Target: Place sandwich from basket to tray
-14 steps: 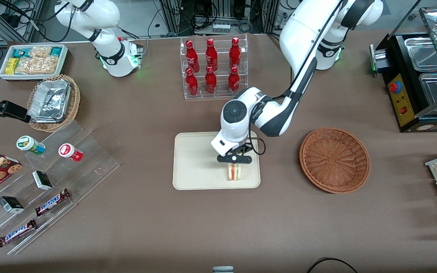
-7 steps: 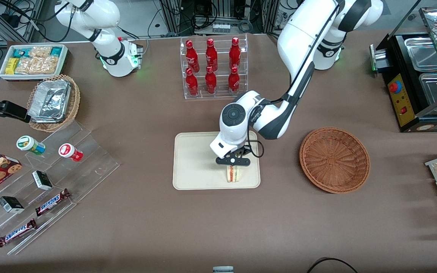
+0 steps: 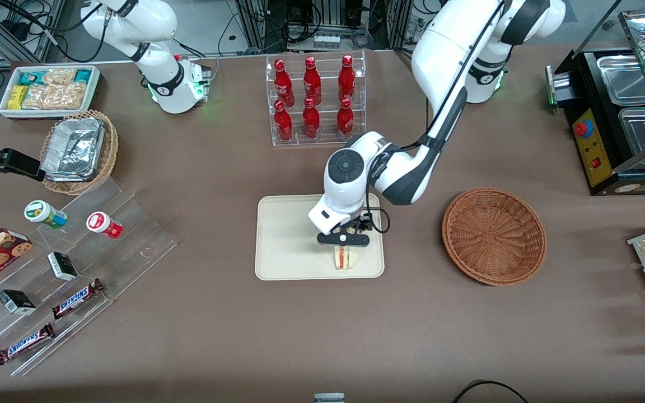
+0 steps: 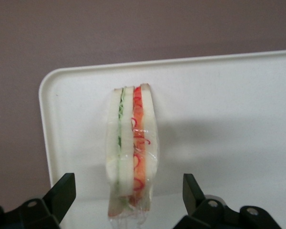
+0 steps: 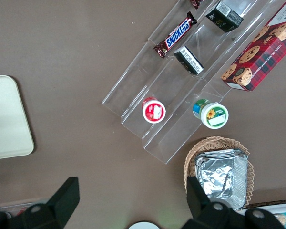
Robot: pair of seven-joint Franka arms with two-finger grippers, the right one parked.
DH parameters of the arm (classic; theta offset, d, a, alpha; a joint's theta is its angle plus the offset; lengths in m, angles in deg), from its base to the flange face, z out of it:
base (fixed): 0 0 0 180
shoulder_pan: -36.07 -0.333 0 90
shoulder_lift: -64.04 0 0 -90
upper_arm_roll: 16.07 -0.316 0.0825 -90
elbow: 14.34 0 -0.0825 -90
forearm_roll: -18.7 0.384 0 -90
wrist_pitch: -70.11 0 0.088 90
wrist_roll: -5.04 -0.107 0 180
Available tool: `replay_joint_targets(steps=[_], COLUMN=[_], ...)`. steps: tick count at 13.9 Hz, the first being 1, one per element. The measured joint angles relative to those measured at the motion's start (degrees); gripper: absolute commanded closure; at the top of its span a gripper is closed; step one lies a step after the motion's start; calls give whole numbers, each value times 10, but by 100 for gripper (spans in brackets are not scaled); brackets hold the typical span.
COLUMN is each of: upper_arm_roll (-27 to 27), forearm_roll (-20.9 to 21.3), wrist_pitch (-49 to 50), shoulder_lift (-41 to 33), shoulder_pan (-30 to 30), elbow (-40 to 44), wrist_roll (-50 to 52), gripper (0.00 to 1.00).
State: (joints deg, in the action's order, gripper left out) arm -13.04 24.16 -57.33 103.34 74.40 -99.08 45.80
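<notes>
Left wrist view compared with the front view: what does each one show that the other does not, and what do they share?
Only the left wrist view shows that the gripper is open, its fingers apart from the sandwich on both sides, and the green and red filling layers.

Only the front view shows the empty basket toward the working arm's end, the bottle rack and the snack shelves.

Both show the sandwich standing on the tray, near its edge closest to the front camera, with the gripper just above it.

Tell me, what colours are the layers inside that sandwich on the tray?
Red and green between white bread, clearest in the left wrist view: sandwich on the tray, gripper open above it.
</notes>
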Motion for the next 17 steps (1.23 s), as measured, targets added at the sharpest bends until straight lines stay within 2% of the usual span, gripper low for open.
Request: replay_joint_targets(steps=[5, 7, 12, 15, 17], upper_arm_roll=[-8, -9, -11, -11, -11], forearm_roll=[0, -4, -44, -56, -56], wrist_pitch=[31, 67, 135, 150, 196], shoulder_lift=[-39, -55, -109, -144, -172], shoulder_pan=[-48, -83, -190, -235, -254], elbow=[1, 1, -7, -29, -32], wrist_roll=[-10, -55, -194, -218, -221], gripper=[0, 0, 0, 0, 0])
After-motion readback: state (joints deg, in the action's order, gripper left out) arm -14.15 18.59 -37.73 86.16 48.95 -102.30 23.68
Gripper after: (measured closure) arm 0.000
